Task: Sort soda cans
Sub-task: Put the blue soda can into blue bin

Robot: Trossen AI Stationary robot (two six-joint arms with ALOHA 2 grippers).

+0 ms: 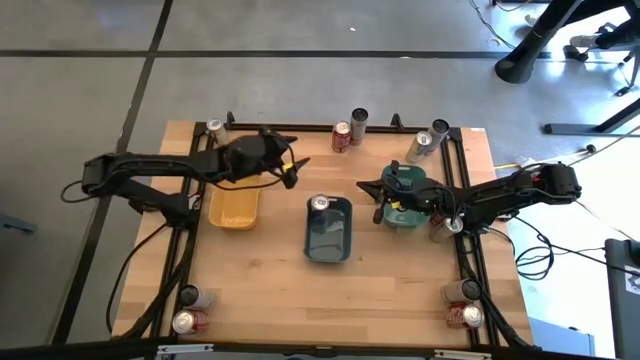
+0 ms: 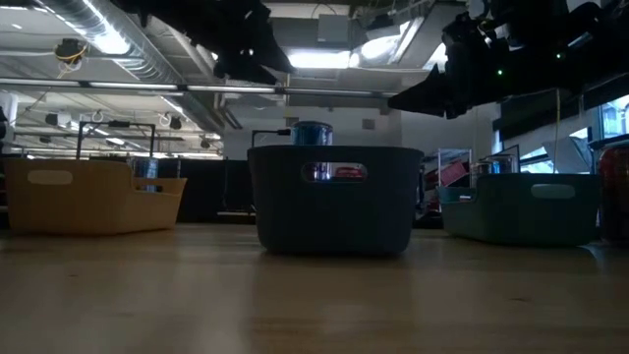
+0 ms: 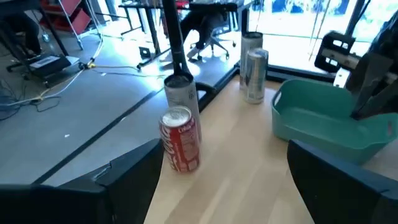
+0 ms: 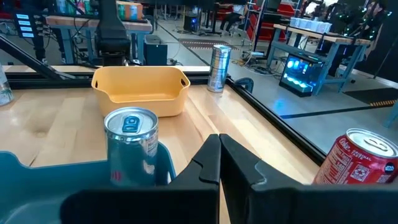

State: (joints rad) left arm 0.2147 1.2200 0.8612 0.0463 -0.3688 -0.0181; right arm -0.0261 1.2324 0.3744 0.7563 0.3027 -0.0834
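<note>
One can (image 1: pixel 320 204) sorted so far, standing in grey tray (image 1: pixel 328 240) at table centre. Left of grey tray: yellow tray (image 1: pixel 233 207), no can visible in it. Left gripper (image 1: pixel 291 169) above yellow tray's far end, fingers spread wide, holding nothing, facing red can (image 3: pixel 181 139) at far edge beyond grey tray. Right of grey tray: teal tray (image 1: pixel 404 197), right gripper (image 1: pixel 368 188) over it, fingers pressed together, holding nothing. Other cans wait at table corners. Likely step: left arm's reach for red can. Next: straddle can, squeeze, lift clear of neighbouring silver can (image 3: pixel 181 92).
</note>
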